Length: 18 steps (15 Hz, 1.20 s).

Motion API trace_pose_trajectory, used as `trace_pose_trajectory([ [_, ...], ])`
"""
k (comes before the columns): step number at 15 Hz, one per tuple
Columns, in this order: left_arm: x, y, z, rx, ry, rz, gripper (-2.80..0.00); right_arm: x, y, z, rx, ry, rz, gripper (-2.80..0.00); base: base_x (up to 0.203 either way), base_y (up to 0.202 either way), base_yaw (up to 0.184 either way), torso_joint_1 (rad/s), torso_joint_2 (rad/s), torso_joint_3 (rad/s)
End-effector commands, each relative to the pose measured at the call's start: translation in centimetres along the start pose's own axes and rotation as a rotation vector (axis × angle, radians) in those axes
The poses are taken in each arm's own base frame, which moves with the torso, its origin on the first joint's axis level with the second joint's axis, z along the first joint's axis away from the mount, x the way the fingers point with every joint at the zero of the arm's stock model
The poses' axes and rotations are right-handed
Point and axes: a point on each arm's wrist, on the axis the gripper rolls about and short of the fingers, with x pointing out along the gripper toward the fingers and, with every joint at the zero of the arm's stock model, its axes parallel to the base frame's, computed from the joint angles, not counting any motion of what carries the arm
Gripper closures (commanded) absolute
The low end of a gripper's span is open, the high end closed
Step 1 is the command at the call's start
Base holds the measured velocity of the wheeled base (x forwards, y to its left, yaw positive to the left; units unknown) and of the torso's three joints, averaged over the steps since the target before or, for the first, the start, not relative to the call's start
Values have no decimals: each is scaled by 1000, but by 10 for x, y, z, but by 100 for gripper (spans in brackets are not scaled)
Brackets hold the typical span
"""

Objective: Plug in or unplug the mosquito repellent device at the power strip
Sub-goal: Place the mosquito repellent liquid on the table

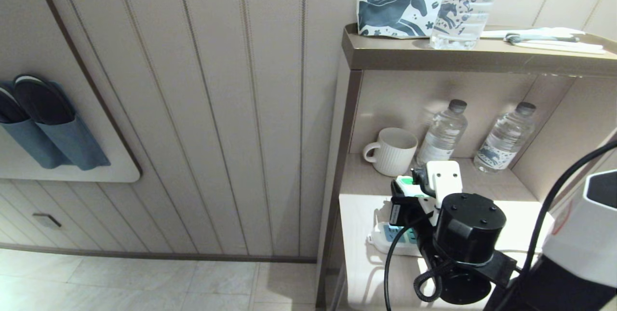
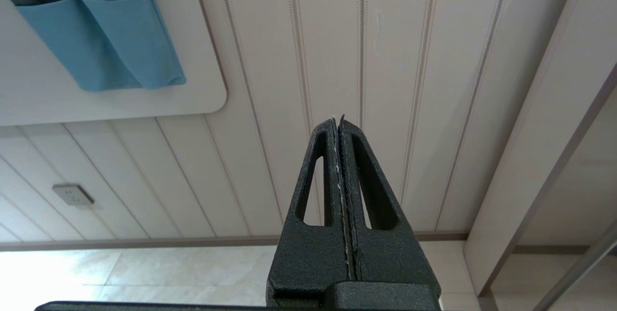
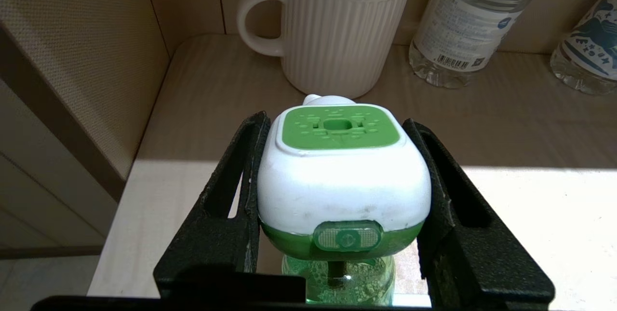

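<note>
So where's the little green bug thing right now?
The mosquito repellent device is clamped in the right gripper, just in front of the white mug on the lower shelf.

Power strip (image 1: 385, 239) mostly hidden behind right gripper (image 1: 409, 194); plug contact unseen.

Strong light falls across the front of the lower shelf (image 1: 359, 214), which washes out nearly white in the head and right wrist views, while the recess behind it lies in soft shade. A sharp edge divides lit from shaded surface just before the mug (image 3: 337, 31). The floor (image 2: 58, 272) glares at one corner of the left wrist view. Wall panels stay evenly lit and crisp.
</note>
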Motion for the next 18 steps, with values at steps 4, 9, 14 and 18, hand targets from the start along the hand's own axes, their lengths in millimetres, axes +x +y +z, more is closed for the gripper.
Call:
trace_pose_trajectory([
  [4, 0, 0, 0, 2, -1, 0, 0, 6, 1, 2, 25, -29, -21, 0, 0, 0, 0, 0, 0, 0],
  [9, 0, 0, 0, 2, -1, 0, 0, 12, -6, 5, 14, -37, -58, 0, 0, 0, 0, 0, 0, 0],
  [14, 0, 0, 0, 0, -1, 0, 0, 16, -55, 28, -16, -73, -204, 0, 0, 0, 0, 0, 0, 0],
  [18, 0, 0, 0, 1, -1, 0, 0, 16, -90, 18, -55, -31, -320, 0, 0, 0, 0, 0, 0, 0],
])
